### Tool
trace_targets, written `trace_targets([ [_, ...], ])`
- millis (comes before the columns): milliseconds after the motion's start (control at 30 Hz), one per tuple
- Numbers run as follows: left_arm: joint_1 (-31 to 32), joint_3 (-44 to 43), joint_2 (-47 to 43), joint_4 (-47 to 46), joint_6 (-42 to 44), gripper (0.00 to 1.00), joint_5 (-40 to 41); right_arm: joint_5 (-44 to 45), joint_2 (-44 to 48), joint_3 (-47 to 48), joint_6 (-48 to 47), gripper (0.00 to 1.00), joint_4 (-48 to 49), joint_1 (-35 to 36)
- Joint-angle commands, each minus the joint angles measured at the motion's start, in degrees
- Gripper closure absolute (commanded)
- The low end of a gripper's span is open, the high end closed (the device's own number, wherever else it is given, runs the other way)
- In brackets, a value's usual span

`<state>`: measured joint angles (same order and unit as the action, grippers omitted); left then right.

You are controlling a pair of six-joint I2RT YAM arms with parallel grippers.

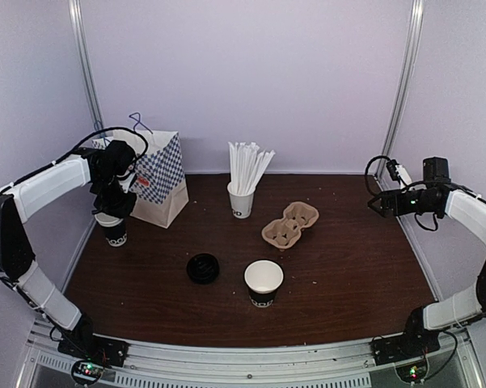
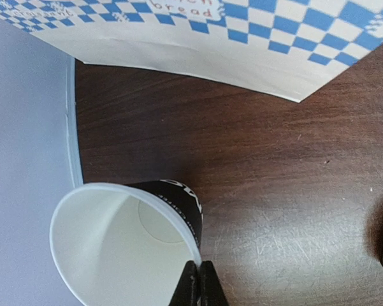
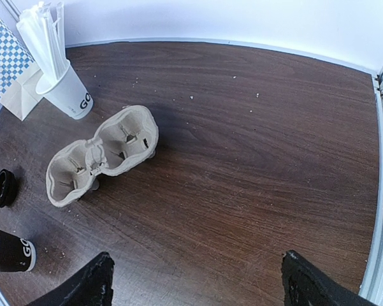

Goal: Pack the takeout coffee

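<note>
- Closest in, the left claw [image 2: 199, 280] is clamped tight on the white rim of a lidless black cup [image 2: 124, 242], its two fingers pressed together at the rim's edge. I judge a rim pinch suits an empty paper cup, since it leaves the side uncrushed. Whether the base rests on the bench [image 1: 348, 267] I cannot tell.
- Just beyond that claw stands the checkered paper bag [image 2: 242, 44], which is probably why the cup is held here.
- No cup wears a lid at this moment. The black lid [image 1: 203, 267] lies alone, well off to the left claw's right, and a second lidless cup [image 1: 264, 283] stands just beside it. Which of the two cups is the takeout coffee I cannot tell.
- The right claw [image 3: 196, 271] hangs wide open and grips nothing. The pulp carrier [image 3: 102, 156] sits ahead of it to its left, and the straw cup [image 3: 67, 95] stands further off. I judge this claw is parked clear of the left arm's work.
</note>
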<state>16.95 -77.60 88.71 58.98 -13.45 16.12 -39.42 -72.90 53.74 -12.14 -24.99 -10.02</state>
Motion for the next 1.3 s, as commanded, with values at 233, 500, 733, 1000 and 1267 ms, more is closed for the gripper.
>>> trace_targets([
  [233,-2.9,3.6,2.3,-7.5,0.2,1.00,-4.3,-0.6,0.0,1.1,-1.0,0.10,-0.1,-0.3],
  [500,-2.9,4.3,2.0,-7.3,-0.1,1.00,-5.5,-0.3,0.4,1.0,-1.3,0.10,-0.2,-0.3],
  [733,-2.9,3.3,-0.2,-5.3,-0.2,0.70,-3.5,-0.1,1.0,0.9,-1.3,0.09,-0.2,-0.3],
  [1000,1.8,-3.9,-6.4,0.2,2.9,0.67,-8.0,-0.3,1.0,0.8,-1.6,0.10,-0.2,-0.3],
  [1267,24.4,-14.6,0.0,4.4,3.0,0.62,-3.9,-0.3,0.1,1.3,-1.9,0.10,-0.9,-0.2],
])
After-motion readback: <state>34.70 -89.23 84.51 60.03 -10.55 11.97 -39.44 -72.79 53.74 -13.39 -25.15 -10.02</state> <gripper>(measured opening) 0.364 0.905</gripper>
